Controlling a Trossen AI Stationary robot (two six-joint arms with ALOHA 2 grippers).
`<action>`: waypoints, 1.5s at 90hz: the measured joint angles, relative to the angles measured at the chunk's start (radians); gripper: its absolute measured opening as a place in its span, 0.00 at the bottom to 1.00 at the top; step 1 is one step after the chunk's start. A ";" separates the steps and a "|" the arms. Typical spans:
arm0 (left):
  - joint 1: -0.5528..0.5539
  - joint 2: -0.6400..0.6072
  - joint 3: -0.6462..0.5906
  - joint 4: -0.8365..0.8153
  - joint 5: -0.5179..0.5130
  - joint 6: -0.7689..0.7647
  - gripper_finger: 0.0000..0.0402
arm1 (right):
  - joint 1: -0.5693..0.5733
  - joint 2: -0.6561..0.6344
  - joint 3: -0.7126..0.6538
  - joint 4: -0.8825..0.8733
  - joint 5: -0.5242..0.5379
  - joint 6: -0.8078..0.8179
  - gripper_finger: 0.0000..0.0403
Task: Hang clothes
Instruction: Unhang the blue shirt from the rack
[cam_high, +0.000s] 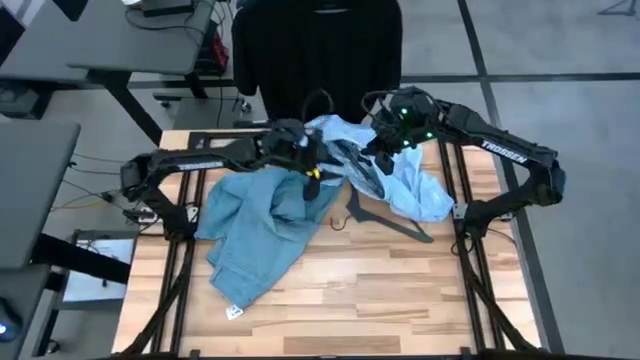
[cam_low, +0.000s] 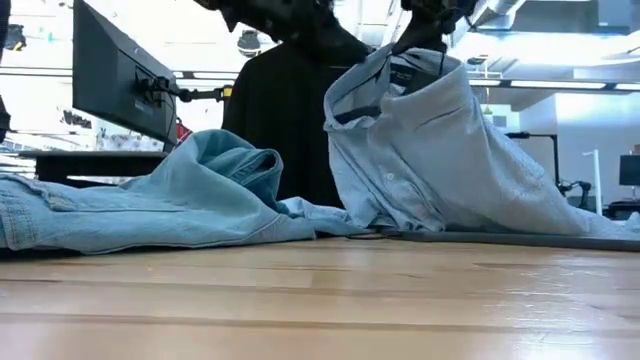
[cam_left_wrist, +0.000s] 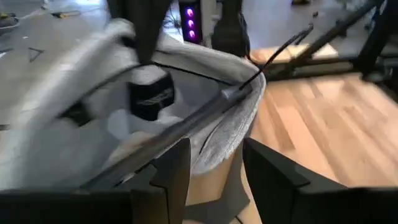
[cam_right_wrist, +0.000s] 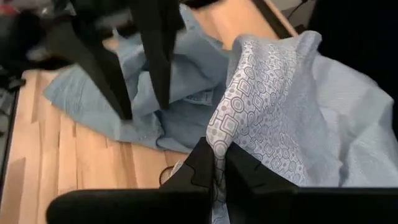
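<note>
The right hand (cam_right_wrist: 216, 167) is pinching, fingers together, the collar edge of the pale blue-white patterned button shirt (cam_low: 440, 150) and holding it up off the light wooden tabletop (cam_high: 400, 290) — the shirt is hanging below it toward the far right. The left hand (cam_left_wrist: 214, 165), fingers apart, is reaching into the open collar from the left, with a dark hanger (cam_left_wrist: 205, 112) lying across the opening just ahead of it.

High view overhead, straight down on whole table (cam_high: 400, 290); low view at tabletop level, facing across into the room; both wrist views close, looking past own fingers; all four share the shirt (cam_high: 400, 175) at the table's far end
</note>
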 joint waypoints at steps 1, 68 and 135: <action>-0.003 0.007 0.000 0.005 -0.006 0.004 0.32 | 0.000 0.002 0.000 -0.001 -0.002 -0.004 0.00; -0.090 0.193 -0.001 -0.051 -0.199 0.384 0.32 | -0.007 0.011 0.005 -0.011 -0.103 -0.056 0.00; -0.128 0.511 0.243 0.078 -0.474 0.542 0.32 | 0.014 0.013 0.005 -0.024 -0.108 0.001 0.00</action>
